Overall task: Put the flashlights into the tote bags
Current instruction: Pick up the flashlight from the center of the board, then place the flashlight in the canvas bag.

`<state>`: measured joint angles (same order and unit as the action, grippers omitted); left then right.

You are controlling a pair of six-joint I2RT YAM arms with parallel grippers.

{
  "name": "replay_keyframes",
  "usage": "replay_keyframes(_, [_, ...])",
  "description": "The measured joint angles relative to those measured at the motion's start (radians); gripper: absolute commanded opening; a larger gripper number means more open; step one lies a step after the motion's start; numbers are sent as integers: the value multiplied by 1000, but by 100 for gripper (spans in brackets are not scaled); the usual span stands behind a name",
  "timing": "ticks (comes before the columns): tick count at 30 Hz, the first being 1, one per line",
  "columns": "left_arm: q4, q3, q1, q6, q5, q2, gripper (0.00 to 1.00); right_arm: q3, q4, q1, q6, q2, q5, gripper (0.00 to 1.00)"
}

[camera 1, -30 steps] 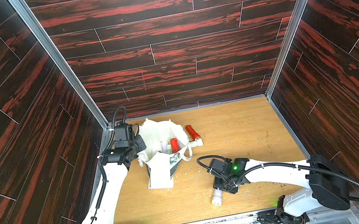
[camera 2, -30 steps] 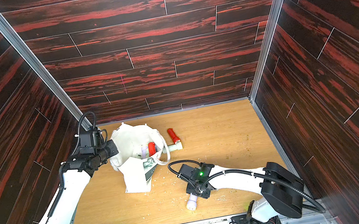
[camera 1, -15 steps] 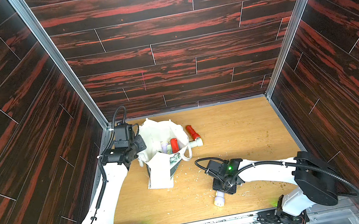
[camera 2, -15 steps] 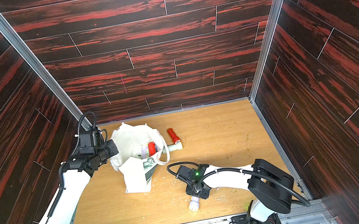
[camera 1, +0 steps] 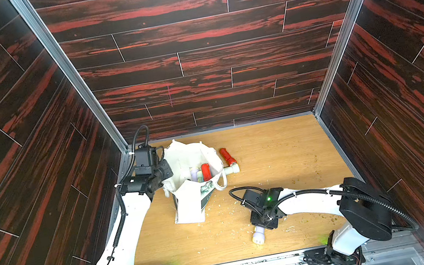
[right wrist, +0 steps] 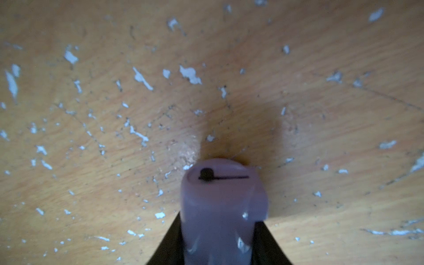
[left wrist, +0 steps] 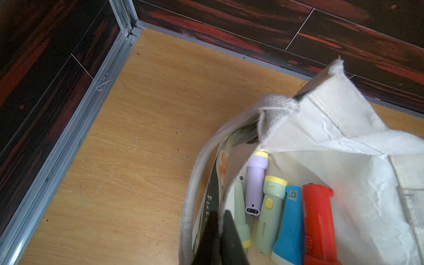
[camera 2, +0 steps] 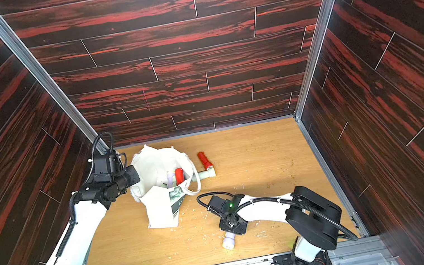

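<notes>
Left hand [left wrist: 220,214]: fingers together, clamped on the printed rim of the tote bag [left wrist: 332,128]. My reading is that it lifts the cloth so the mouth gapes for drop-ins. The bag stands at the far left of the surface [camera 1: 282,156]. Five bagged flashlights [left wrist: 271,213] lie side by side inside. A red flashlight [camera 1: 227,156] and a cream flashlight [camera 1: 231,169] lie just beside the bag's mouth, not yet in. Right hand [right wrist: 218,218]: low over the lilac flashlight [camera 1: 259,236], which lies near the front edge, well apart from the bag. The fingers stand on either side of its barrel, presumably to pick it up. I cannot tell whether they press or merely flank it, since the right wrist view is dim and blurred. That view also cuts off the barrel's lower part. In both top views the wrist hides the fingers, and only one end of the flashlight shows. Cloth hides the bag's depth, so more may lie inside. A strap crosses part of the cream flashlight.
</notes>
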<state>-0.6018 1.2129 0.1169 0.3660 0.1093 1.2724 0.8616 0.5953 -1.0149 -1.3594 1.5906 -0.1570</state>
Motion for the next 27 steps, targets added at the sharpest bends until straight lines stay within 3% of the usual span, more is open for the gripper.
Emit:
replay_keyframes(8, [31,0,-5,5,-121,0,0,4,29,0,-11,-179,-107,16])
replay_keyframes(13, [81,-7,-18,25,-277,-6,0,83,35,0,60,-237,-175,0])
replay_keyframes(20, [139,-21,-33,50,-478,-5,0,233,2,1,233,-237,-208,0])
replay_keyframes(27, [161,-30,-34,51,-579,-2,0,373,-9,50,419,-233,-212,0])
